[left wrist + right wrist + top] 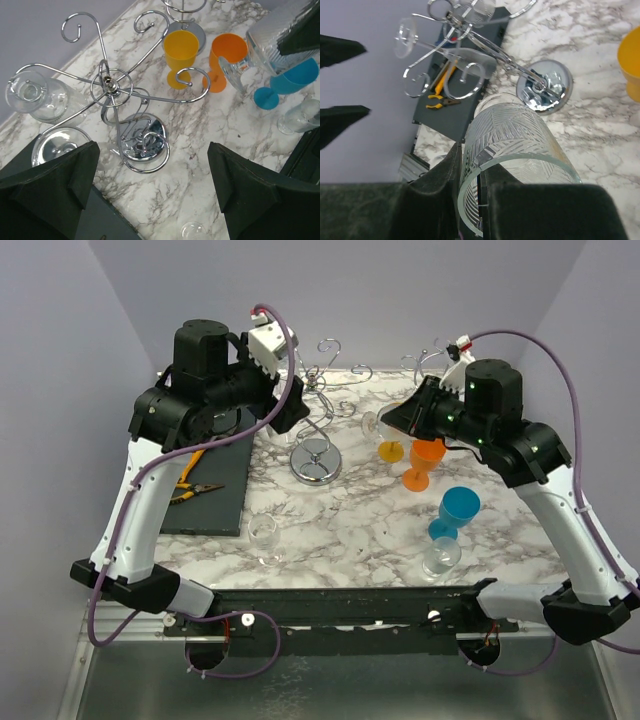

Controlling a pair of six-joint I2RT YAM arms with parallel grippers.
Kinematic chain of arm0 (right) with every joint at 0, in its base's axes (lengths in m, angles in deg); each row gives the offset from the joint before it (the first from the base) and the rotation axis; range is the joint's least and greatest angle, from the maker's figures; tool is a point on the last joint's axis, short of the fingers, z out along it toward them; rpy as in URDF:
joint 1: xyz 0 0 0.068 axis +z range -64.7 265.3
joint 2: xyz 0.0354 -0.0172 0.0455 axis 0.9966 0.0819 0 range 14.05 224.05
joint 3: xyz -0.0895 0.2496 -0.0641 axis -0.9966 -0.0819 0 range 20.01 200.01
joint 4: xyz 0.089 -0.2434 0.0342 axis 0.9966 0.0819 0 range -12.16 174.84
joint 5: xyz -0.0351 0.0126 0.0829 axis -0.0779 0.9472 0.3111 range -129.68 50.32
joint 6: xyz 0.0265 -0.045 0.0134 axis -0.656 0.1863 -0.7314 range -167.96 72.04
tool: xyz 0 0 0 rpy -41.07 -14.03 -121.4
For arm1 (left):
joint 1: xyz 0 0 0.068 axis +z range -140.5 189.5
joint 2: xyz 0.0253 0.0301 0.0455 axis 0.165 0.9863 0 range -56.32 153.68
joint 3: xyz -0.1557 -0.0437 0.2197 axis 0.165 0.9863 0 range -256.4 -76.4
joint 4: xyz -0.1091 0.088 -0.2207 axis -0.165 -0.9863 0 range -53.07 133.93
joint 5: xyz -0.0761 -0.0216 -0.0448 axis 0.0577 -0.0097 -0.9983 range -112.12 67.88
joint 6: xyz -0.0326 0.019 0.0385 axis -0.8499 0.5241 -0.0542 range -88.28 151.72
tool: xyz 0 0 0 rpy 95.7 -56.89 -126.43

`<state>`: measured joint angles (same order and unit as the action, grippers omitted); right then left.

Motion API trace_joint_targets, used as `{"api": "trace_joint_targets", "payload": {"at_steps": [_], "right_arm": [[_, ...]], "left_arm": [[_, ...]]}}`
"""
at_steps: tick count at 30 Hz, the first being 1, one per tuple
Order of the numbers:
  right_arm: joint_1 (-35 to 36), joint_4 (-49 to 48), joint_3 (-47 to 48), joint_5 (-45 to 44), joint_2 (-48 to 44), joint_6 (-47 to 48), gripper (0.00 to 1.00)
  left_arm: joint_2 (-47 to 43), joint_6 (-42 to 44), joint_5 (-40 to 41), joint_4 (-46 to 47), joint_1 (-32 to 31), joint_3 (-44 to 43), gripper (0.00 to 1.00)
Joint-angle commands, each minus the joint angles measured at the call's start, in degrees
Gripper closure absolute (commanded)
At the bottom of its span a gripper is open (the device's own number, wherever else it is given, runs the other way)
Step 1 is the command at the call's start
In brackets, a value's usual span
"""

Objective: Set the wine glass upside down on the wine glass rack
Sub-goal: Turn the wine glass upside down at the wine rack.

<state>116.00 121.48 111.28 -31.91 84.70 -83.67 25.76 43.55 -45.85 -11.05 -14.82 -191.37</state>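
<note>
The chrome wine glass rack (318,455) stands at mid-table, its curled arms (112,85) spreading above the round base (542,92). Two clear glasses hang upside down on left arms of the rack. My right gripper (395,420) is shut on the rim wall of a cut-pattern clear wine glass (515,145), one finger outside and one inside the bowl. It holds the glass tilted in the air just right of the rack (272,42). My left gripper (152,200) is open and empty, hovering above the rack's near left side (285,410).
A yellow glass (391,451), an orange glass (425,462), a blue glass (455,510) and a clear glass (441,557) stand right of the rack. Another clear glass (264,535) stands front centre. A dark slate mat (205,490) with pliers (195,490) lies left.
</note>
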Motion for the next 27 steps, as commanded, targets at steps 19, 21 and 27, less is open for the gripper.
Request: {"api": "trace_joint_targets", "payload": {"at_steps": [19,21,27], "right_arm": [[0.2,-19.8,11.6,15.9,9.7,-6.9,1.00],[0.2,-20.4,11.3,15.9,9.5,-7.0,1.00],[0.2,-17.3,11.1,12.9,8.2,-5.2,1.00]], "left_arm": [[6.8,-3.6,-7.3,-1.7,-3.6,-4.0,0.01],[7.8,-4.2,-5.5,-1.0,-3.6,-4.9,0.01],[9.4,-5.1,-5.4,1.2,-3.6,-4.4,0.02]]}}
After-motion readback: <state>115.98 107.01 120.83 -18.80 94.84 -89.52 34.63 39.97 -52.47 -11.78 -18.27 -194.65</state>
